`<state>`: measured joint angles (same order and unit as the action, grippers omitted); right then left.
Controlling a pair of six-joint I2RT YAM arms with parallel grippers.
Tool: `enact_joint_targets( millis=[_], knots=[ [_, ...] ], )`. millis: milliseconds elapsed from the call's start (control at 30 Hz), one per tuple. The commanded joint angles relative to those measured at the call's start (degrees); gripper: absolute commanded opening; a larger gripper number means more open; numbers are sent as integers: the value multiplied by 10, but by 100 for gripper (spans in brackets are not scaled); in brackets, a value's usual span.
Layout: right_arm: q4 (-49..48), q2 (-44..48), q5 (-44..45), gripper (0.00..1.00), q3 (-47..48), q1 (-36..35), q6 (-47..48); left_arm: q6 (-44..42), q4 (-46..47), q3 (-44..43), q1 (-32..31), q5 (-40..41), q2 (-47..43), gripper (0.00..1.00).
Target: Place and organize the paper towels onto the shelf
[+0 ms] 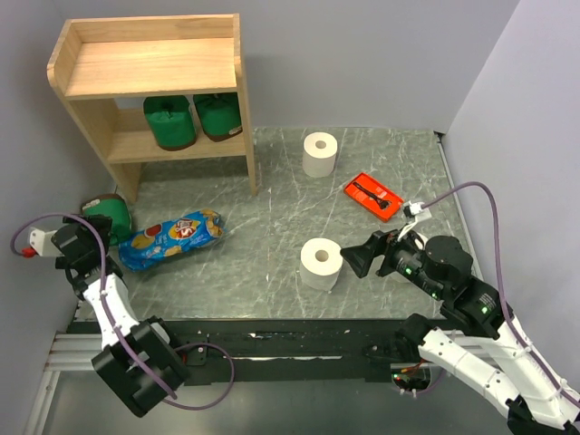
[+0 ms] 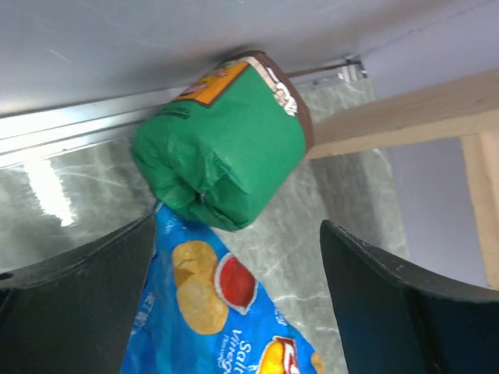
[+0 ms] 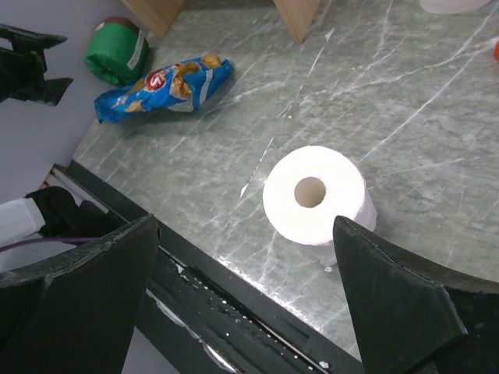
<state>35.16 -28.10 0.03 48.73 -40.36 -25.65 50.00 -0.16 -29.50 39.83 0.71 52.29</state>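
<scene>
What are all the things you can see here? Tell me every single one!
shelf: one, light wood, back left.
green-wrapped paper towel rolls: three, dark green; two on the shelf's lower tier, one on the table at far left.
white paper towel rolls: two, white, upright on the table; one at the back, one at the front.
chip bag: one, blue, beside the loose green roll.
tray: one, orange-red, right side, holding a small black thing.
table: one, grey-green marbled.
left gripper: one, black, open, facing the loose green roll.
right gripper: one, black, open, by the front white roll.
</scene>
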Motion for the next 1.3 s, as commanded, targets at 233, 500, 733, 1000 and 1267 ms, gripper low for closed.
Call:
enact_joint_targets(
  millis=[233,500,733,1000,1267],
  knots=[
    [-33,-32,-18,100,28,-3,10,84,230,53,10,-127,95,87],
    [-34,-21,-4,100,27,-2,23,85,296,47,10,-113,145,88],
    [-26,-36,-1,100,49,-2,38,91,346,58,9,-110,168,89],
    [-35,-42,6,100,55,-2,33,114,422,53,6,-135,232,84],
    [-48,-54,3,100,58,-2,30,112,415,66,-11,-105,234,86]
  ],
)
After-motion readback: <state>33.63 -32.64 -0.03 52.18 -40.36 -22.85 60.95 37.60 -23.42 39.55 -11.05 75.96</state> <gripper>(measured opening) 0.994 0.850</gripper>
